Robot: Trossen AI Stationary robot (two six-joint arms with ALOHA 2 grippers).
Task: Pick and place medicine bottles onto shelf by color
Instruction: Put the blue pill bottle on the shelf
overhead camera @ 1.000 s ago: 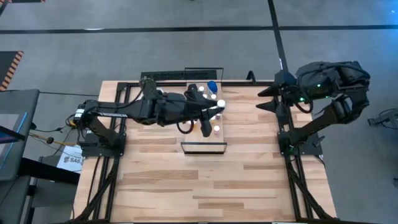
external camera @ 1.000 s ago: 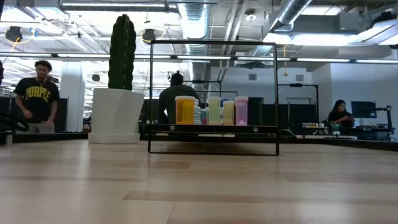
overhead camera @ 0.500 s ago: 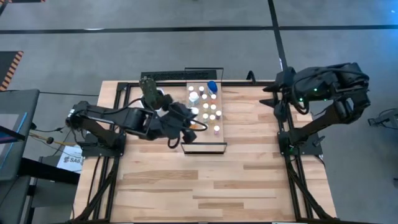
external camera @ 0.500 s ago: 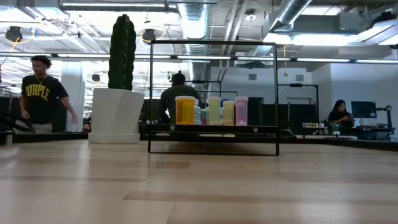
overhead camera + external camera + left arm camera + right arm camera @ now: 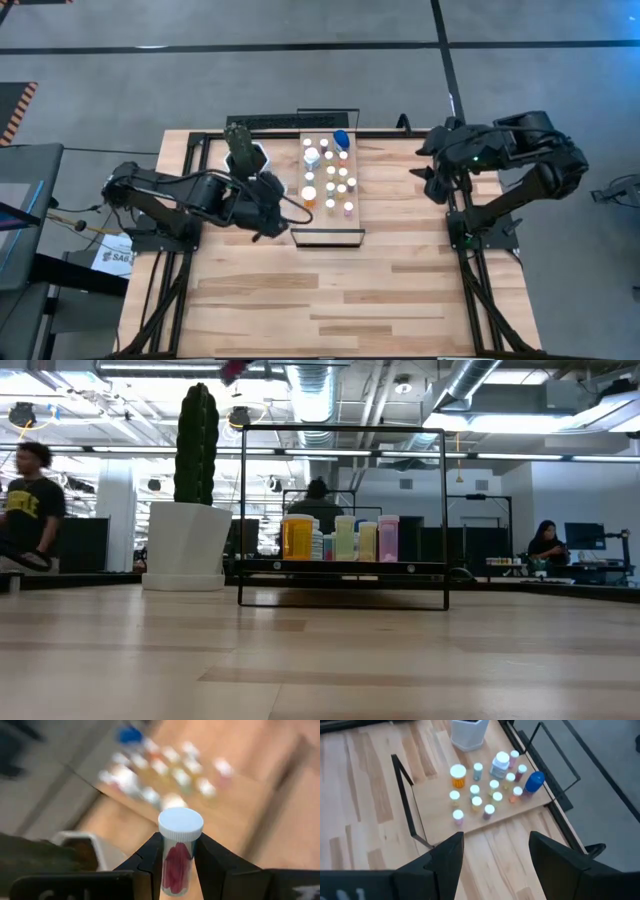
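My left gripper (image 5: 177,847) is shut on a small medicine bottle (image 5: 176,865) with a white cap and reddish contents. In the high view, that gripper (image 5: 272,212) hangs over the table just left of the shelf (image 5: 335,228). The shelf is a light-wood board in a dark frame. Several small white-capped bottles (image 5: 335,180) stand upright on it, along with a larger orange bottle (image 5: 457,774) and a blue one (image 5: 534,781). My right gripper (image 5: 495,865) is open and empty, held high near the table's right edge (image 5: 430,165), away from the shelf. My left gripper pinches the reddish bottle's body (image 5: 175,870) between its two fingers (image 5: 150,862), just below the white cap (image 5: 180,823). The cap end points up, toward the wrist camera. The bottle is lifted clear of the table and the shelf.
A white hexagonal pot with a green cactus (image 5: 245,150) stands at the back, left of the shelf and close to my left arm. In the low view the shelf's dark frame (image 5: 343,430) rises above the bottles. The near half of the tabletop (image 5: 330,300) is bare wood. People are in the room behind.
My left gripper has drawn back from above the shelf toward the table's left edge, tipping downward and sinking clearly. My right gripper has sunk slightly and tipped further down, staying open. A person in the room has walked left.
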